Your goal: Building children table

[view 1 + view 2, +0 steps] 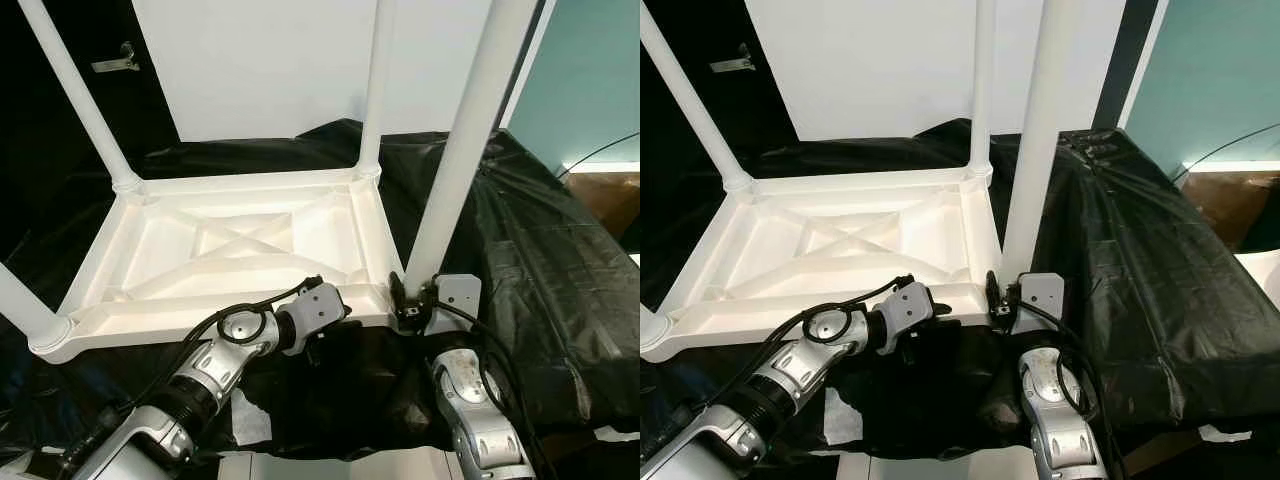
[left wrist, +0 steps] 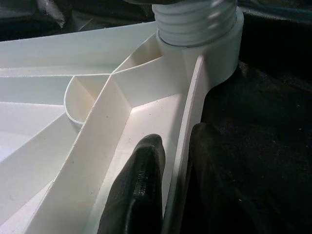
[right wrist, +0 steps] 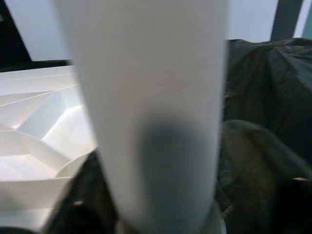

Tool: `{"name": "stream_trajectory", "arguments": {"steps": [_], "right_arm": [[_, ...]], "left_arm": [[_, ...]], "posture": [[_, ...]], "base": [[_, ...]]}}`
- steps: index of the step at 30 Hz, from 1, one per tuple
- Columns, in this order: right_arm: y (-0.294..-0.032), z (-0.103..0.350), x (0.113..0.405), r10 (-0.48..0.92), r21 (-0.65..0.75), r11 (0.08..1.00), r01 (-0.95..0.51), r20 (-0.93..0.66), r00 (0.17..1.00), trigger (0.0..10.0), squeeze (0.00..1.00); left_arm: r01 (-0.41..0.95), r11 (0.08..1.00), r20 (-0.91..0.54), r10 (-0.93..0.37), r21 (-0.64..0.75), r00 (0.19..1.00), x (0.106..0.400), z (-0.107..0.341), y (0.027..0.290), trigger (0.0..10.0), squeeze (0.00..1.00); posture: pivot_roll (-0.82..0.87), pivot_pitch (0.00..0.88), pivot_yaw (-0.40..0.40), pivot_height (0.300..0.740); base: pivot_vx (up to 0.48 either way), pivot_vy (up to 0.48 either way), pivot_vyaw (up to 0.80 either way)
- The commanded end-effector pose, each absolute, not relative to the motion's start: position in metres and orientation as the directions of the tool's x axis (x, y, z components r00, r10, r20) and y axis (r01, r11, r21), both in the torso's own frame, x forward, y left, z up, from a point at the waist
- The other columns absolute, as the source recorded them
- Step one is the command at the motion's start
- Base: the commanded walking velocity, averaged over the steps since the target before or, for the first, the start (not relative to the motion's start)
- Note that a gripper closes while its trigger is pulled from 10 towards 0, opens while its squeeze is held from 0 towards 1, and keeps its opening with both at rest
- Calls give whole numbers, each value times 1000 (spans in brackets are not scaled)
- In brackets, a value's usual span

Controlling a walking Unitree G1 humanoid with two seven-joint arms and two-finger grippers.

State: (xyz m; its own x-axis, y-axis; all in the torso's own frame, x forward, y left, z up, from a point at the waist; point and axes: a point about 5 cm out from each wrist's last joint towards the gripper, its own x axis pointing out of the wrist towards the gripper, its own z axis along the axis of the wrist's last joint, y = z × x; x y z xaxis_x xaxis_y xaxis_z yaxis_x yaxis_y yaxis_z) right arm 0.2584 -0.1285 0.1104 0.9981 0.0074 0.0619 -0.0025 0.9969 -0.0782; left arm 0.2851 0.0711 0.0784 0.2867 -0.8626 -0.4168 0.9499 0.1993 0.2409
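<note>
Right gripper: nearest the head camera, the right gripper (image 1: 412, 300) sits at the near right corner of the tabletop, its fingers pinching the base of the near right leg (image 1: 465, 140); the right wrist view looks at that white tube from the side.
Left gripper: the left gripper (image 1: 322, 318) is at the near edge, just beside that corner; in the left wrist view its two black fingers (image 2: 141, 190) straddle the rim wall, one inside and one outside, pressed on it.
Tabletop: the white plastic tabletop (image 1: 160, 325) lies upside down, ribbed underside up, on a surface draped in black sheet (image 1: 540, 270).
Near right joint: the left wrist view shows the leg's thread (image 2: 195, 19) entering the corner socket (image 2: 222, 53), with several ridges exposed above it. I judge this leg only partly screwed in.
Other legs: the far left leg (image 1: 80, 95) and far right leg (image 1: 375, 90) stand in their corner sockets; the near left leg (image 1: 22, 305) leans out of its corner towards the picture's edge.
Progress: all four legs are in place, so the build looks close to done.
Left to do: probably turning the near right leg fully home, checking the others for tightness, then flipping the table upright.
Surroundings: a white wall panel (image 1: 260, 60) stands behind, with a teal wall (image 1: 590, 80) to the right.
</note>
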Motion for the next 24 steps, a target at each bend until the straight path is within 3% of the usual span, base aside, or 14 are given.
{"name": "stream_trajectory", "arguments": {"steps": [1,3,4,8,9,10,13,17,19,24], "right_arm": [[-157,96,254,-119,-116,986,116,-12,993,10000,133],[-156,97,254,-105,-114,988,103,-13,994,10000,133],[-154,99,255,-66,-95,993,65,-15,998,10000,0],[-152,105,259,46,-75,996,-46,-9,999,10000,0],[-152,107,260,95,-73,993,-95,-9,995,10000,0],[-152,105,264,290,19,957,-289,-56,955,10000,0],[-155,110,267,411,38,911,-410,-51,910,10000,0],[-161,116,270,476,-39,878,-477,-37,879,10000,0],[-166,120,276,569,-141,808,-572,-65,820,10000,0],[-167,123,281,629,-212,745,-633,-94,772,10000,0]], "left_arm": [[998,-55,-574,-816,-33,-64,249,37,85,10000,0],[998,-54,-574,-816,-33,-63,250,37,85,10000,0],[998,-53,-574,-816,-32,-62,250,37,85,10000,0],[998,-53,-574,-817,-31,-61,250,37,84,10000,0],[998,-53,-574,-816,-31,-62,250,37,83,10000,0],[998,-56,-576,-815,-30,-63,251,37,82,10000,0],[998,-58,-577,-814,-28,-64,251,37,82,10000,0],[998,-61,-577,-814,-26,-65,252,37,81,10000,0],[998,-59,-562,-825,-25,-63,253,40,78,10000,0],[998,-54,-557,-829,-26,-59,253,40,77,10000,0]], "posture": [[-70,20,5,740],[-70,20,5,740],[-76,20,6,740],[-84,19,8,740],[-84,19,8,740],[-94,20,12,740],[-94,20,12,740],[-95,21,9,740],[-85,17,5,740],[-80,14,1,740]], "base": [[0,0,0],[0,0,0],[0,0,0],[0,0,0],[0,0,0],[0,0,0],[0,0,0],[0,0,0],[0,0,0],[0,0,0]]}}
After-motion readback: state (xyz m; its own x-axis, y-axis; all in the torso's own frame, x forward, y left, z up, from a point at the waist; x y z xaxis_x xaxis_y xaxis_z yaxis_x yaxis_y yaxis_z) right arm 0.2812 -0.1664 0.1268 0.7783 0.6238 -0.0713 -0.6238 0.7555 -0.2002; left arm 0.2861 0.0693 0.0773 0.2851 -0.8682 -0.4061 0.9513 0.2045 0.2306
